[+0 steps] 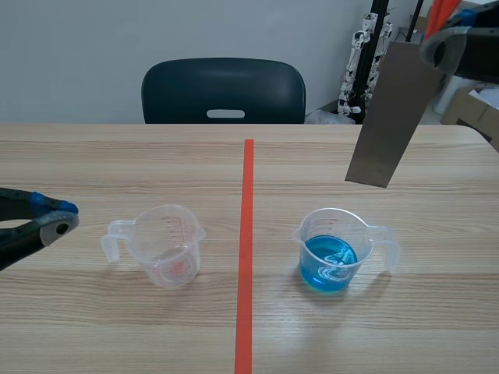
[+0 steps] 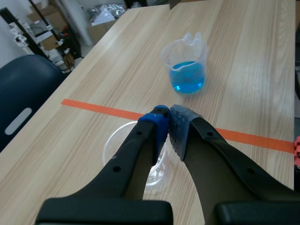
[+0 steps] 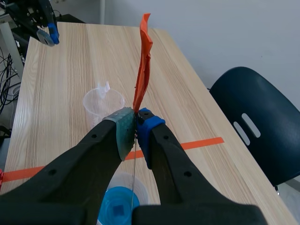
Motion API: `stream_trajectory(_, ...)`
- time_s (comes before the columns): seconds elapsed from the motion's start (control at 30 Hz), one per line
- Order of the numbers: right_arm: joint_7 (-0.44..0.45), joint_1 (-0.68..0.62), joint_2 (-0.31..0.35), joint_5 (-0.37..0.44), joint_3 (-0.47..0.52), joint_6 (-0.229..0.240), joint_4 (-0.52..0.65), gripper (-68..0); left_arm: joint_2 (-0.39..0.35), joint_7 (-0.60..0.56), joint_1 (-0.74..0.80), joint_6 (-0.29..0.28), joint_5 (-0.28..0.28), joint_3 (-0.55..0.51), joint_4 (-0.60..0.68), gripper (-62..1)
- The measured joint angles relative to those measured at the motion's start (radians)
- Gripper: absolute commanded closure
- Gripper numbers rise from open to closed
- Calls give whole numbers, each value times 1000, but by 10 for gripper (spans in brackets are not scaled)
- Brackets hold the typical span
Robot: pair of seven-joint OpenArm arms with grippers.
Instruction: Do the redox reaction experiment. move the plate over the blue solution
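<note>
Two clear measuring cups stand on the wooden table [image 1: 117,164], one on each side of the orange tape line [image 1: 247,249]. The empty cup [image 1: 165,245] is on the left and the cup of blue solution [image 1: 331,249] on the right, well apart. Up high on the right, the right gripper [image 1: 438,48] has its fingers clamped on the top end of the grey metal plate [image 1: 388,117]. The plate hangs tilted in the air, its lower edge clear of the liquid. Seen from that wrist, the cup of blue solution sits right beneath the fingers. The left gripper [image 1: 58,218] hovers higher than the empty cup, pads pressed together, gripping nothing. A dark chair [image 1: 223,91] stands behind the table.
</note>
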Motion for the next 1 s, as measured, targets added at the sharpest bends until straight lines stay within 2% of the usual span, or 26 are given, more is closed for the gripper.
stream_trajectory(0.1, -1, 0, -14, -33, 0, 1, 0, -6, 6, 52, -100, -13, -1, 103, 8, -40)
stream_trajectory(0.23, -1, 0, -41, -67, 0, 1, 0, -6, 38, 153, -237, -13, -46, 205, 12, -40)
stream_trajectory(0.37, -1, 0, -63, -70, 0, 1, 0, -6, 86, 230, -341, -39, -48, 272, 12, -40)
stream_trajectory(0.57, -1, 0, -68, -65, 0, 0, 0, -6, 185, 361, -462, -39, -48, 334, 12, -40)
stream_trajectory(0.67, -7, 0, -68, -36, 0, 0, 0, -6, 231, 425, -525, -39, -44, 369, 12, -40)
stream_trajectory(0.73, -34, 0, -68, -1, 0, 0, 0, -6, 258, 460, -559, -40, -16, 397, 12, -40)
stream_trajectory(0.8, -80, 0, -68, 62, 0, 0, 0, -6, 280, 492, -588, -43, 14, 426, 12, -40)
stream_trajectory(0.87, -117, 0, -68, 113, 0, 0, 0, -6, 302, 510, -611, -58, 23, 451, 8, -40)
stream_trajectory(1.0, -148, -1, -68, 146, 0, 0, 0, -6, 357, 541, -653, -65, 39, 478, -27, -40)
